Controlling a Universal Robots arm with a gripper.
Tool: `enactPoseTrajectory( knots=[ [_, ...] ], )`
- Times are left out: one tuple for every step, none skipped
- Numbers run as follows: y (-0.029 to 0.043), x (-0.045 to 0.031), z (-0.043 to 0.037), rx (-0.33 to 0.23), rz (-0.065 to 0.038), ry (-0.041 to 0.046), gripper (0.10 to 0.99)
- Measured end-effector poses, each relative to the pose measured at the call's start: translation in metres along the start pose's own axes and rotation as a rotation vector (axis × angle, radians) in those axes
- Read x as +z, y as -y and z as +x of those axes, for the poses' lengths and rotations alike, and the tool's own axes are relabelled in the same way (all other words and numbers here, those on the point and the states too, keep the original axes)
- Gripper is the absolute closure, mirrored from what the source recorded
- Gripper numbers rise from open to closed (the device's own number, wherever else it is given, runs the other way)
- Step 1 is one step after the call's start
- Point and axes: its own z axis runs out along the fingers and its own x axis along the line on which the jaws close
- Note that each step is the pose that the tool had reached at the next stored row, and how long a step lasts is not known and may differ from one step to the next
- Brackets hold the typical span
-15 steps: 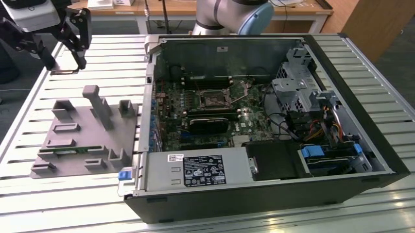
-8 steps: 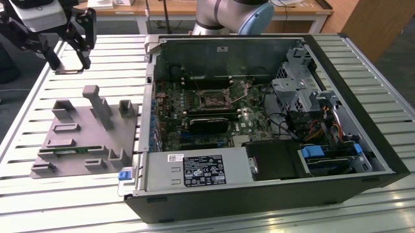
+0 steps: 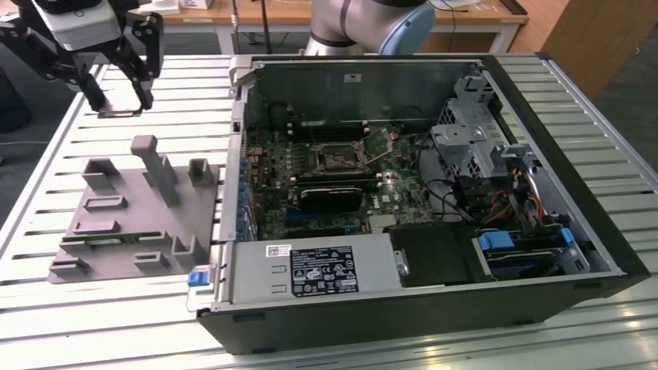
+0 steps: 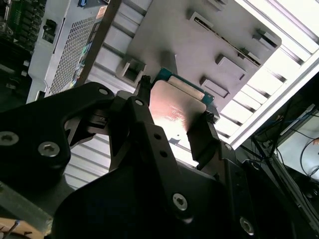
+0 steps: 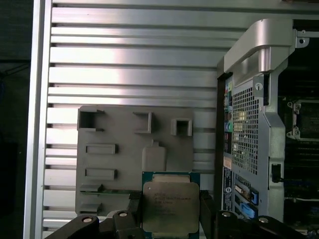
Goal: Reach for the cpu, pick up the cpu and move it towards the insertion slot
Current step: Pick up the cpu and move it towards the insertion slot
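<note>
the claw [image 5: 170,221] pinches the cpu [image 5: 171,201] by two opposite edges, jaws narrowed to its width, above the tray [image 3: 123,231] along the table's [image 3: 41,181] edge, exterior view's left; the slot [image 3: 337,158] sits well apart in the case [image 3: 411,316].

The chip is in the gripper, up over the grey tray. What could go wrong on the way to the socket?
1. The gripper pinches the chip by two opposite edges only, so it could slip or tilt while being carried.
2. The case wall stands between the gripper and the socket. A low path might clip it.
3. The socket sits deep among other parts, so a tilted chip may seat badly.
</note>
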Motion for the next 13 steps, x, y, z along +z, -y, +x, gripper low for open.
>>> enactPoseTrajectory(
  knots=[
    [0.0,0.0,-0.0012,0.0,0.0,0.0,0.541],
    [0.0,0.0,-0.0025,0.0,0.0,0.0,0.541],
    [0.0,0.0,-0.0039,0.0,0.0,0.0,0.541],
    [0.0,0.0,-0.0052,0.0,0.0,0.0,0.541],
    [0.0,0.0,-0.0065,0.0,0.0,0.0,0.541],
    [0.0001,-0.0001,-0.0078,0.0,0.0,0.0,0.541],
    [0.0001,0.0,-0.0091,0.0,0.0,0.0001,0.541],
    [0.0001,0.0,-0.0103,0.0,0.0,0.0001,0.541],
    [0.0001,0.0,-0.0115,0.0,0.0,0.0,0.541],
    [0.0001,0.0,-0.0128,0.0,0.0,0.0001,0.541],
    [0.0001,0.0,-0.0139,0.0,0.0,0.0,0.541],
    [0.0001,0.0,-0.0151,0.0,0.0,0.0,0.541],
    [0.0001,-0.0001,-0.0164,0.0,0.0,0.0,0.541]
  ],
)
